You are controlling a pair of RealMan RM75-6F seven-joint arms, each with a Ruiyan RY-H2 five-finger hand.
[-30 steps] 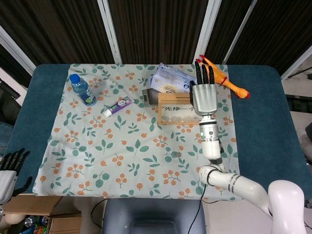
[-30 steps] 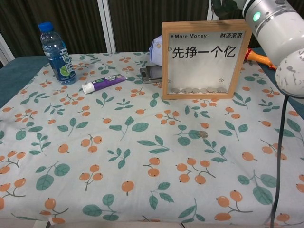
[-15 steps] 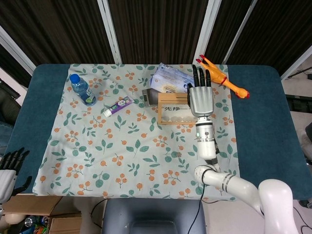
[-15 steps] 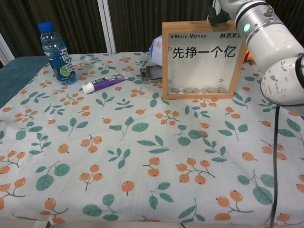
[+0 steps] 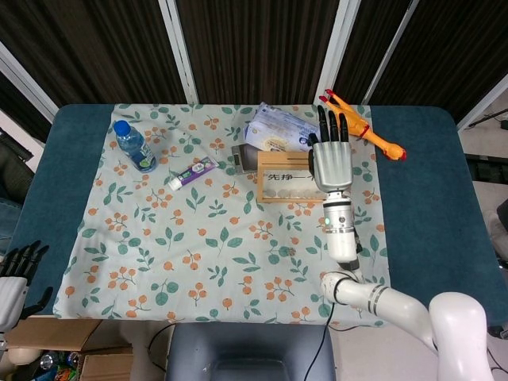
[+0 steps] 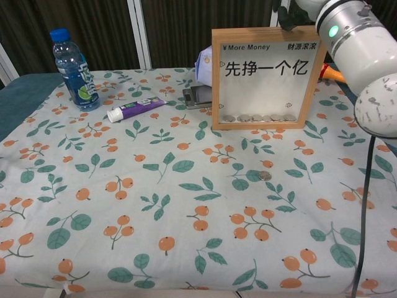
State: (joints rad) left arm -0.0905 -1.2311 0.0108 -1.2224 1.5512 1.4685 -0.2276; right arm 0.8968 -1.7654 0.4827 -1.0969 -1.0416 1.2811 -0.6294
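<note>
Wooden and glass-fronted, the coin frame [image 5: 287,178] stands upright on the floral tablecloth [image 5: 198,238], and we see our right hand [image 5: 332,163] hovering over its right end in the head view, palm down, fingers stretched straight and a little apart, holding nothing. Whether the hand touches the frame's top edge we cannot tell; in the chest view the hand's dark fingertips [image 6: 286,20] show just above the frame [image 6: 265,77] at its upper right corner, with the white forearm beside it. A row of coins [image 6: 257,117] lies inside the frame at the bottom of the glass, and one loose coin [image 6: 265,176] rests on the cloth in front of the frame, nearer to us than the hand.

Just beyond the fingertips lies the rubber chicken [image 5: 363,127], orange and yellow, partly on the cloth and partly on the blue table [image 5: 429,198]. To the left of the hand, behind the frame, sits a pack of wipes [image 5: 276,129], and touching its near edge a small grey device [image 5: 241,156]. Farther left lie a purple toothpaste tube [image 5: 193,172] and, well apart from the hand, a blue water bottle [image 5: 133,146].

Our left hand [image 5: 17,274] hangs off the table's near left corner, well apart from everything, its dark fingers loosely spread and empty.
</note>
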